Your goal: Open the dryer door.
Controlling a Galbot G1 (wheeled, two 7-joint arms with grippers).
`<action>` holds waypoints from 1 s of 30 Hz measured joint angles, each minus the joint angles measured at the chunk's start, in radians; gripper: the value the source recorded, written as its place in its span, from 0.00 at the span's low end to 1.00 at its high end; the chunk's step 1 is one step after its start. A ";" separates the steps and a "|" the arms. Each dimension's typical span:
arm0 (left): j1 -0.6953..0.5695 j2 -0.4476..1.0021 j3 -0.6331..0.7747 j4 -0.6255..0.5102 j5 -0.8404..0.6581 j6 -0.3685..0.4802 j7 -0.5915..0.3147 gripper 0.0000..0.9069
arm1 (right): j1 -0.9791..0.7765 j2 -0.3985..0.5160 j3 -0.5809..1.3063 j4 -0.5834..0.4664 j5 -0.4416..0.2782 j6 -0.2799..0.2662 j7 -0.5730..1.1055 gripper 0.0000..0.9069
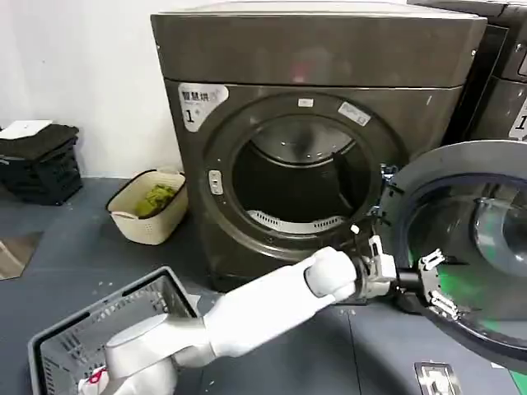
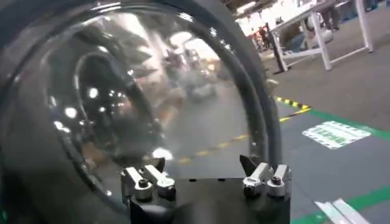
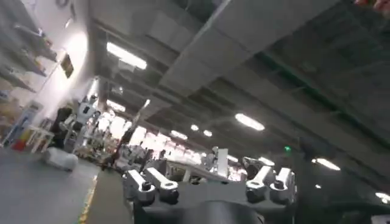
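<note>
- The dryer (image 1: 272,107) stands against the wall, its drum mouth uncovered.
- The dryer door (image 1: 478,239) is swung wide out to the right side of the machine, with the inner glass facing the room.
- The left gripper (image 1: 432,284) is at the lower rim of this door, fingers spread wide, holding nothing.
- The right gripper (image 3: 210,182) points up to the ceiling, fingers also apart and empty.
- A cream basket (image 1: 148,206) sits on the floor, left of the dryer.

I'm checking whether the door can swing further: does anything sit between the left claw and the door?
Nothing visible does. The left claw is right at the inner side of the round, chrome-ringed dryer door, which hangs open beside the dark grey-brown dryer, fingers spread.
</note>
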 joint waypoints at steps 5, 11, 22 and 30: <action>0.033 0.063 -0.008 -0.110 -0.010 0.015 0.010 1.00 | 0.000 0.000 0.000 0.000 0.002 0.005 -0.012 1.00; 0.072 0.148 -0.036 -0.258 -0.021 0.022 0.009 1.00 | -0.003 0.000 -0.007 -0.007 0.000 0.016 -0.021 1.00; 0.122 0.288 -0.079 -0.461 -0.012 0.019 0.020 1.00 | -0.005 0.000 -0.031 -0.028 -0.004 0.023 -0.029 1.00; 0.155 0.420 -0.116 -0.570 0.018 -0.027 0.036 1.00 | 0.005 0.000 -0.052 -0.050 -0.026 0.030 -0.031 1.00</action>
